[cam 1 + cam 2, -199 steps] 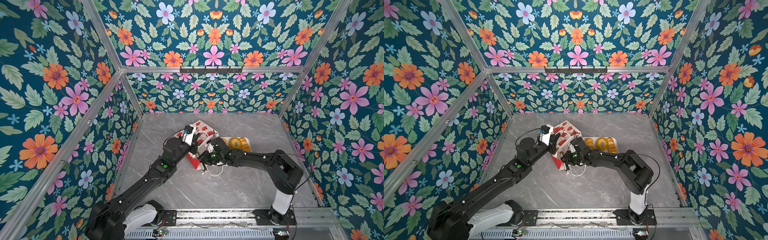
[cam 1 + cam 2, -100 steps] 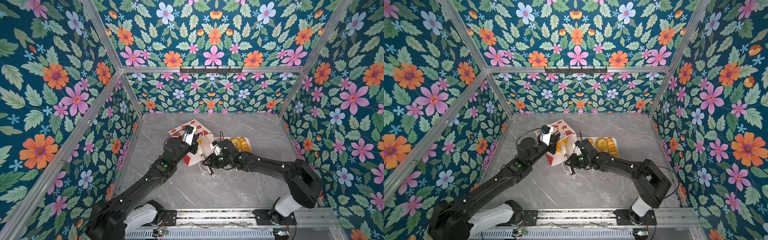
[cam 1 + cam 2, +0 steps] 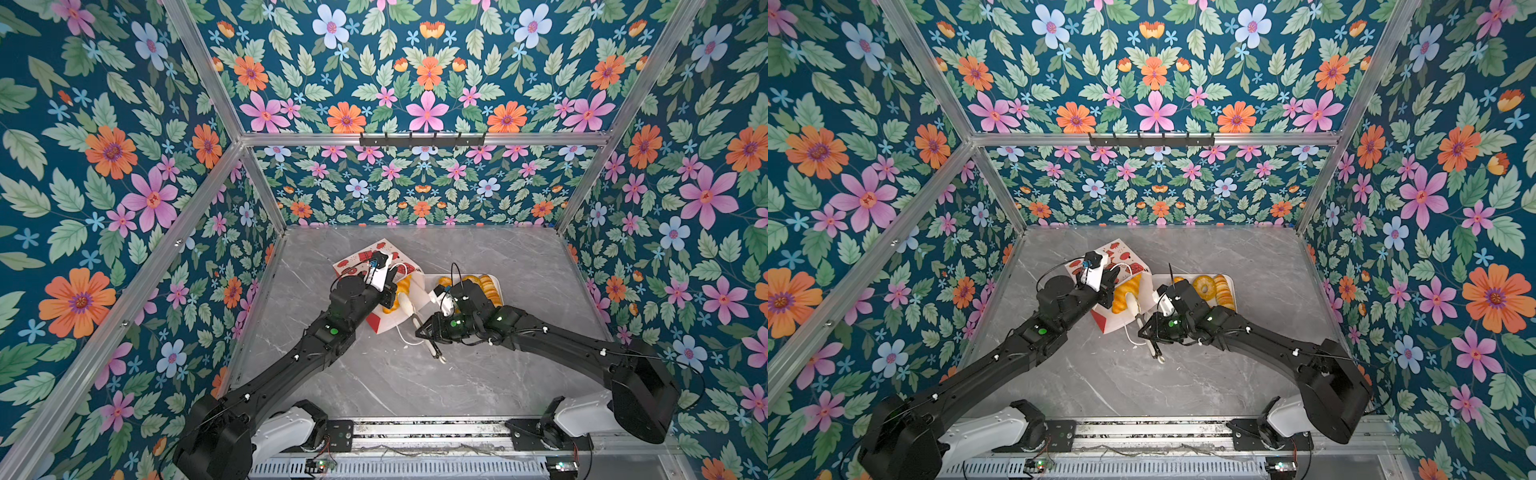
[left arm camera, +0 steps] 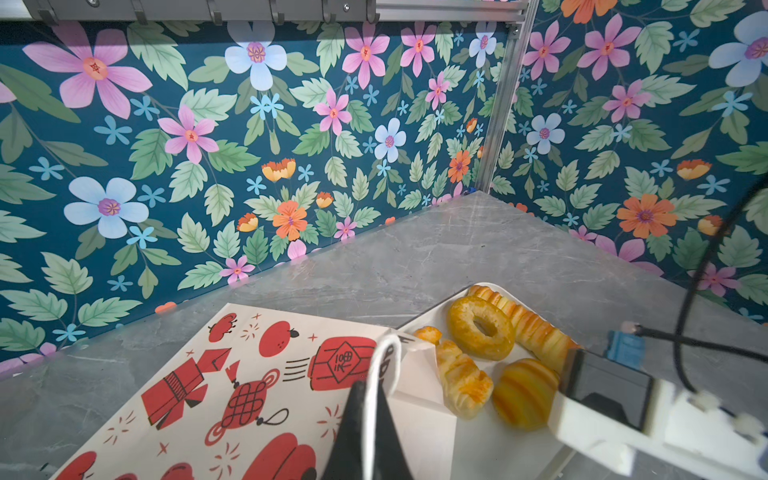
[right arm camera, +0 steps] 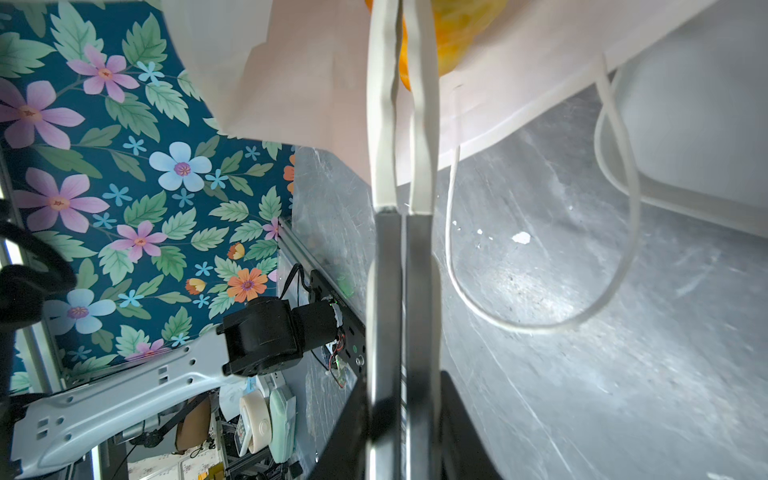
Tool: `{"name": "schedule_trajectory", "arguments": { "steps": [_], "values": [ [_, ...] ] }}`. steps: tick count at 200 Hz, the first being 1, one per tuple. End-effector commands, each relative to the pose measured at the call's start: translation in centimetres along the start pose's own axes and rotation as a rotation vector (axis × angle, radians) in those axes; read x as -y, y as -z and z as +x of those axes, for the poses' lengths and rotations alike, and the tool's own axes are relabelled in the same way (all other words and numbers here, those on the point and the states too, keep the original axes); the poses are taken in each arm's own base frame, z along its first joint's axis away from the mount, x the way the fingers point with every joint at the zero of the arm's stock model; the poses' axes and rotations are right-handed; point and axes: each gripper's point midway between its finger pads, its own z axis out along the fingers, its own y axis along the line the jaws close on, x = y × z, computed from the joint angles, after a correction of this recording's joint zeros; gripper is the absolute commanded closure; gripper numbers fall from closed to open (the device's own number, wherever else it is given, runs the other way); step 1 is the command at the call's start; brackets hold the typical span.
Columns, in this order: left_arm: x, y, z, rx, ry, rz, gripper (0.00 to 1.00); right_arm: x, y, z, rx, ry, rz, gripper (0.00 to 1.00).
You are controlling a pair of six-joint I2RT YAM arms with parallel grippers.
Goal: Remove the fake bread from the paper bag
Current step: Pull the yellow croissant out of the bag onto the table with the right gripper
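Paper bag [image 3: 1121, 251] lying on its side, a croissant [image 3: 1123, 295] in its open mouth, both grippers at it.
The left gripper [image 4: 363, 399] is closed on the bag's white cord handle [image 4: 382, 361]; the bag, white with red motifs, lies under it. The right gripper [image 5: 402, 50] holds metal tongs nearly shut, their white tips against the glossy golden croissant; whether they pinch it I cannot tell. Only the top views show the croissant's ridged length. Only the left wrist view shows clearly the ring donut [image 4: 480, 328], long twisted stick [image 4: 532, 330], ridged bun [image 4: 523, 392] and twisted roll [image 4: 461, 380] on the white tray [image 4: 494, 442], behind the right gripper's wrist.
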Motion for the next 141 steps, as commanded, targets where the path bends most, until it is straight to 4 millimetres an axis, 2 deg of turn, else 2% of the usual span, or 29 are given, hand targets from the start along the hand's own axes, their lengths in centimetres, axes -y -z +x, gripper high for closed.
{"name": "schedule_trajectory", "arguments": {
  "steps": [1, 65, 141],
  "values": [
    [-0.7, -0.1, -1.3, 0.055, 0.004, -0.039, 1.0, -0.7, 0.6, 0.8, -0.037, 0.027, -0.021, 0.96],
    [-2.7, -0.2, -1.1, 0.06, 0.015, -0.159, 1.0, -0.8, 3.5, 2.7, -0.076, 0.039, -0.007, 0.96],
    [-5.8, 0.7, -0.3, 0.061, 0.045, -0.338, 1.0, -1.0, 8.6, 2.7, -0.048, 0.038, 0.031, 0.96]
  ]
}}
